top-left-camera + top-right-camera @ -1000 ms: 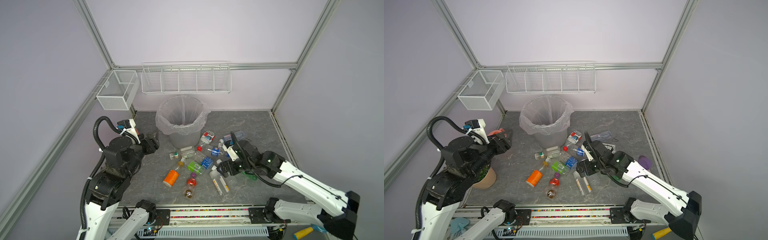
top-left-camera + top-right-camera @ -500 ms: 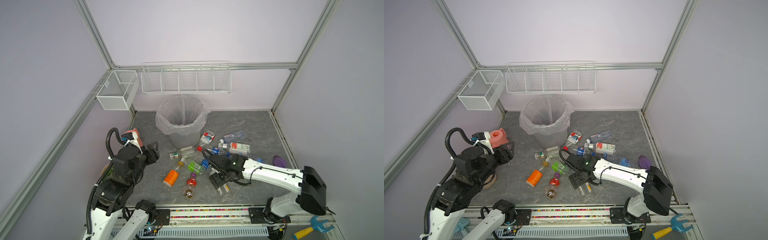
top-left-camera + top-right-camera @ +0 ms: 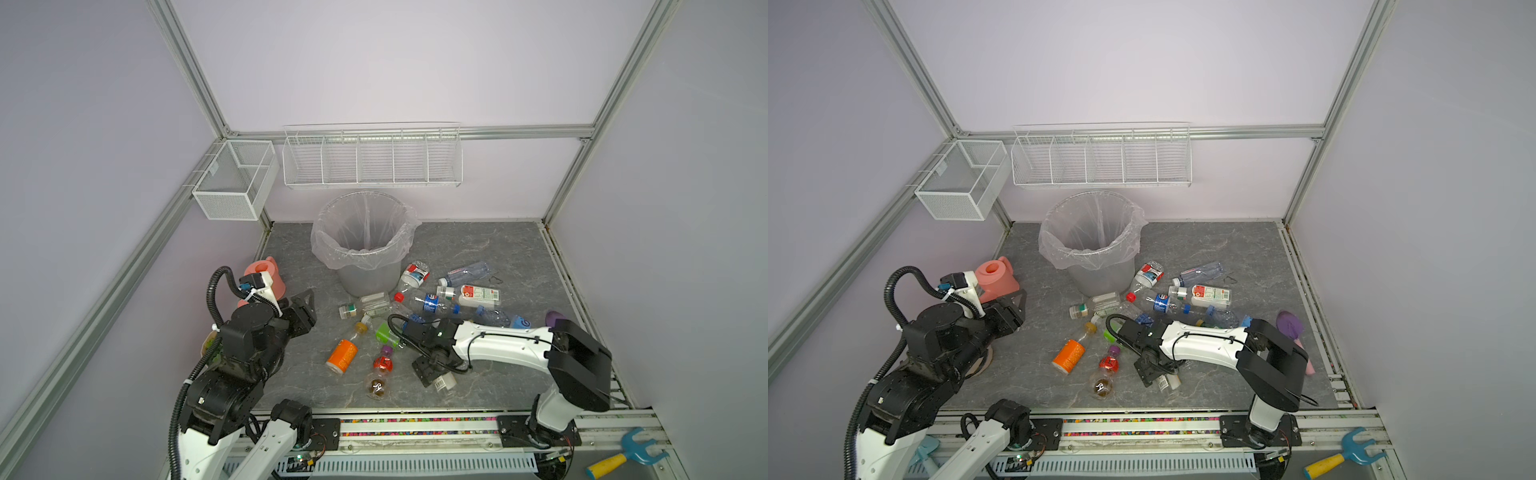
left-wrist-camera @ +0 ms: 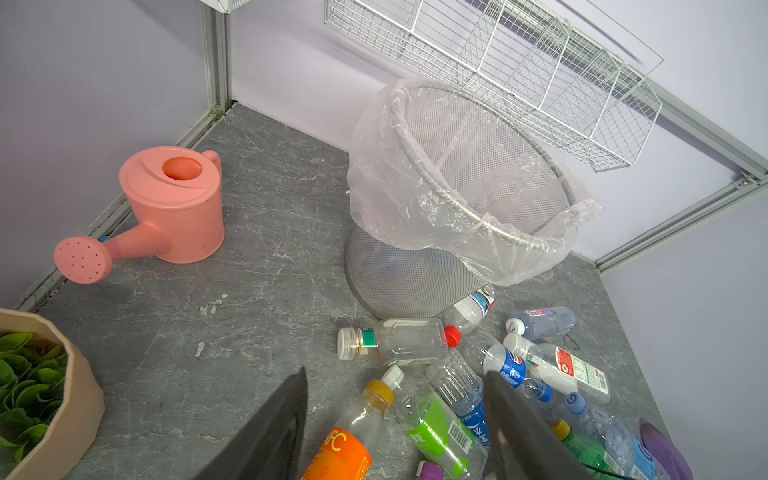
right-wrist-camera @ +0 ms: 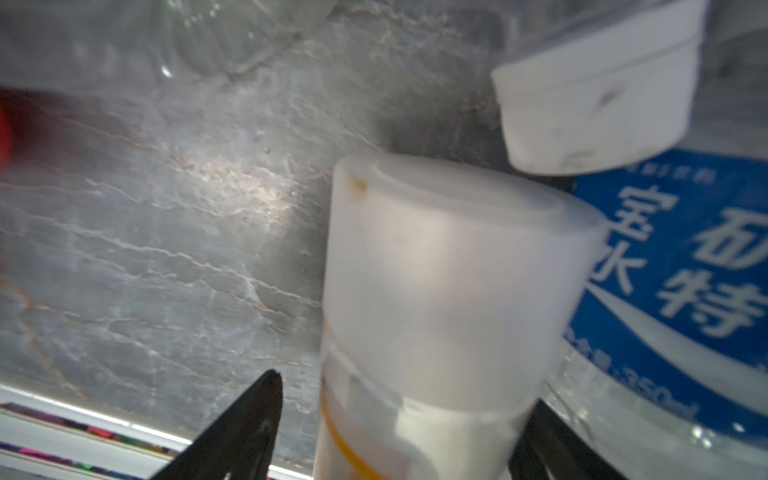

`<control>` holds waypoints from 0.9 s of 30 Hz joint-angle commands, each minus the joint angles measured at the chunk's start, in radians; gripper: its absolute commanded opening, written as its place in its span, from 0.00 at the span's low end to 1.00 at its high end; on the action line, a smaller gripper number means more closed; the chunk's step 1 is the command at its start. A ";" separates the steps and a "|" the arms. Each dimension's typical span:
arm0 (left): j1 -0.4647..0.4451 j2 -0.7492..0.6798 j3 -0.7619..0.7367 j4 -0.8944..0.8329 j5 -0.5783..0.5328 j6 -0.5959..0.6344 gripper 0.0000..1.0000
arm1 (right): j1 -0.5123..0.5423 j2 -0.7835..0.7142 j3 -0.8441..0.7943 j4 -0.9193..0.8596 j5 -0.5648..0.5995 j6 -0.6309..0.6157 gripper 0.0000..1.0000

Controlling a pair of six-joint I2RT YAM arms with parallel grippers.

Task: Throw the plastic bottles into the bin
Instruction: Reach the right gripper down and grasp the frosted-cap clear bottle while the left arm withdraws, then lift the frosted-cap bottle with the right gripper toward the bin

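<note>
The bin [image 3: 365,249] [image 3: 1092,245] stands at the back, lined with a clear bag. Several plastic bottles lie in front of it and to its right, among them an orange-labelled one [image 3: 343,355] [image 4: 345,449] and a green-labelled one [image 3: 384,332] [image 4: 436,432]. My right gripper [image 3: 432,376] [image 5: 407,390] is down on the floor, open, with its jaws either side of a white-capped bottle [image 3: 444,380] [image 5: 449,270]; a gap shows at one finger. A blue-labelled bottle [image 5: 685,249] lies beside it. My left gripper [image 3: 305,299] [image 4: 395,374] hangs open and empty at the left.
A pink watering can [image 3: 266,274] [image 4: 174,203] and a beige plant pot [image 4: 54,415] stand at the left. White wire baskets [image 3: 372,160] [image 3: 235,183] hang on the back rail. A purple object [image 3: 555,318] lies at the right edge.
My right arm has swung toward the front and dropped its gripper over the white-capped bottle, jaws narrowing. My left arm has pulled back and lower, uncovering the watering can.
</note>
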 commanded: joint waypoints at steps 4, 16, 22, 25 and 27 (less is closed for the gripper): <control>-0.003 -0.027 -0.020 -0.025 -0.001 -0.014 0.67 | 0.016 0.023 0.018 0.017 0.027 0.054 0.72; -0.002 -0.032 0.002 -0.011 -0.004 -0.020 0.66 | 0.033 0.013 0.037 0.002 0.044 0.076 0.37; -0.002 -0.031 0.050 -0.019 -0.010 -0.004 0.66 | 0.043 -0.181 0.090 -0.095 0.089 0.067 0.28; -0.002 -0.032 0.061 -0.014 -0.004 -0.003 0.66 | 0.044 -0.314 0.154 -0.135 0.123 0.041 0.29; -0.003 -0.035 0.061 -0.011 -0.001 -0.001 0.66 | 0.043 -0.398 0.205 -0.178 0.160 0.013 0.29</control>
